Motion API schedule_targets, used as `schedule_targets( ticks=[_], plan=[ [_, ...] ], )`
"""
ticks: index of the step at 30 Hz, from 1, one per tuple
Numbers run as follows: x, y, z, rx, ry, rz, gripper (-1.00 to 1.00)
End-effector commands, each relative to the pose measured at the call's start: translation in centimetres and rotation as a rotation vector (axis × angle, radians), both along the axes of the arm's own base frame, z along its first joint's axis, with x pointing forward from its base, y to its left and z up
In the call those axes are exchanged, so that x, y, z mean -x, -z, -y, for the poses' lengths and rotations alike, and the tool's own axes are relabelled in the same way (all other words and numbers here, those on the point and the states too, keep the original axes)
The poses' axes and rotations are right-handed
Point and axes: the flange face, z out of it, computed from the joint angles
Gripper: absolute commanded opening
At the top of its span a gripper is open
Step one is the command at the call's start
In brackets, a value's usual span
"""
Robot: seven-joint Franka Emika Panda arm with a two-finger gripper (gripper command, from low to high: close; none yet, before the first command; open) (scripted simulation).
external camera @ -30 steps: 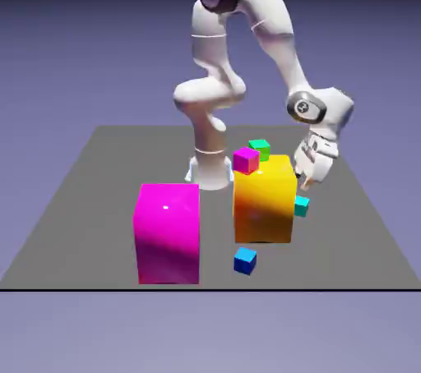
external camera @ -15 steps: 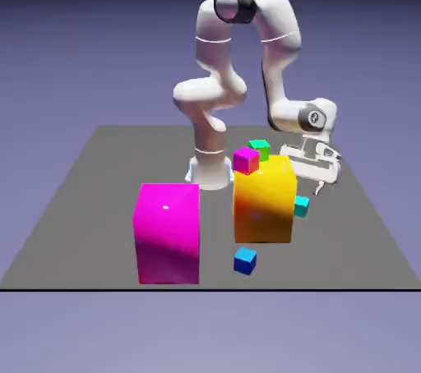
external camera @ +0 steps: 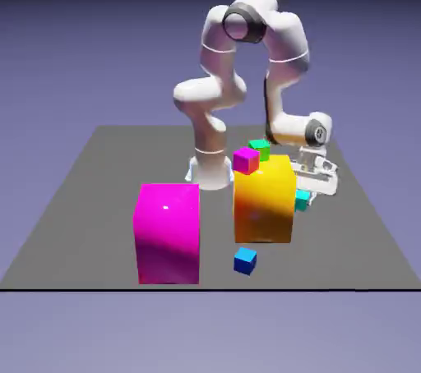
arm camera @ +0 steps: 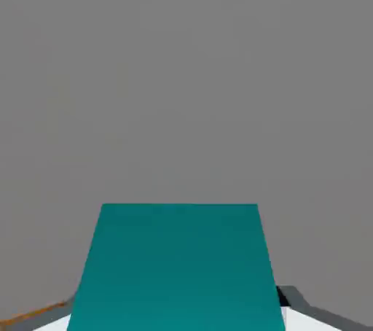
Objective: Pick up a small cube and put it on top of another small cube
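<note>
The first half of the job looks nearly done: the tool (arm camera: 179, 315) has its fingers closed on the teal cube (arm camera: 179, 267), one finger at either side of it in the hand view. In the exterior view that teal cube sits just beside the big orange block (external camera: 263, 200), toward the right edge of the bench (external camera: 90, 199), and the fingers there are partly hidden. Whether it is clear of the surface I cannot tell for certain

What is left is the lift, the carry and the stacking, since the teal cube rests on no other small cube. Three could serve as the base, and the pictures do not say which is meant: the small blue cube (external camera: 245, 261) near the bench's front edge, in front of the orange block, or the small magenta cube (external camera: 246, 161) and the small green cube (external camera: 260, 149), both seen around the orange block's top edge. The big magenta block (external camera: 168, 233) stands toward the front left; with the orange one so near, I would raise the cube well before moving across
</note>
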Motion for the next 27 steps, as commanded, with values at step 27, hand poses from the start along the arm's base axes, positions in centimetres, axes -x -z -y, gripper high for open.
schedule_targets(
  ticks=[27],
  plan=[
    [-12.3,-28.2,8.9,-0.019,1.206,0.102,-1.00]
  ],
)
